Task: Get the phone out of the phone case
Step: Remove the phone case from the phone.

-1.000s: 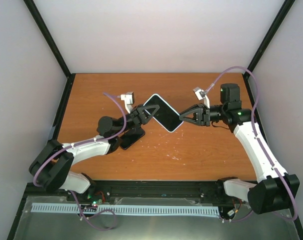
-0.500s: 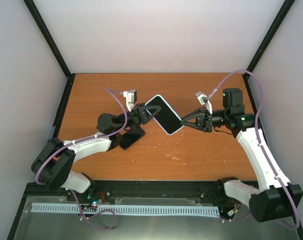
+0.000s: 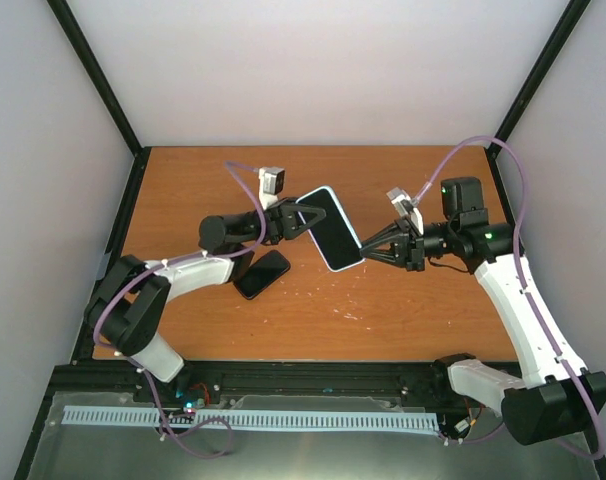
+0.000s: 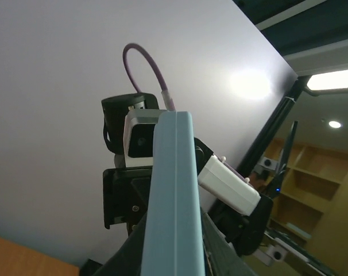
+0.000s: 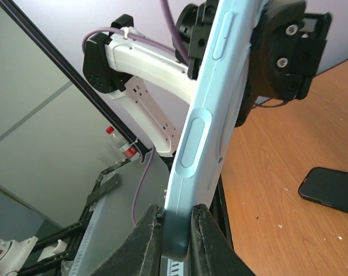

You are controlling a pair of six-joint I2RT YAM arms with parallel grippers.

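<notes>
A pale blue phone case [image 3: 328, 228] hangs tilted above the table between both arms. A dark face fills its rim in the top view, by the look of it the phone. My left gripper [image 3: 295, 222] is shut on the case's upper left end. In the left wrist view the case's edge [image 4: 173, 195] rises straight up from between the dark fingers [image 4: 220, 253]. My right gripper [image 5: 175, 241] is shut on the lower corner of the case [image 5: 203, 126], with a finger [image 5: 145, 241] pressed to each side.
A separate black phone-shaped slab [image 3: 261, 273] lies flat on the orange table [image 3: 423, 310], below the left forearm; it also shows in the right wrist view [image 5: 329, 190]. Black frame posts stand at the back corners. Purple cables loop over both wrists.
The right gripper has closed onto the case's lower corner. The left arm has lifted and swung the case up and a little right, uncovering the black slab on the table.
</notes>
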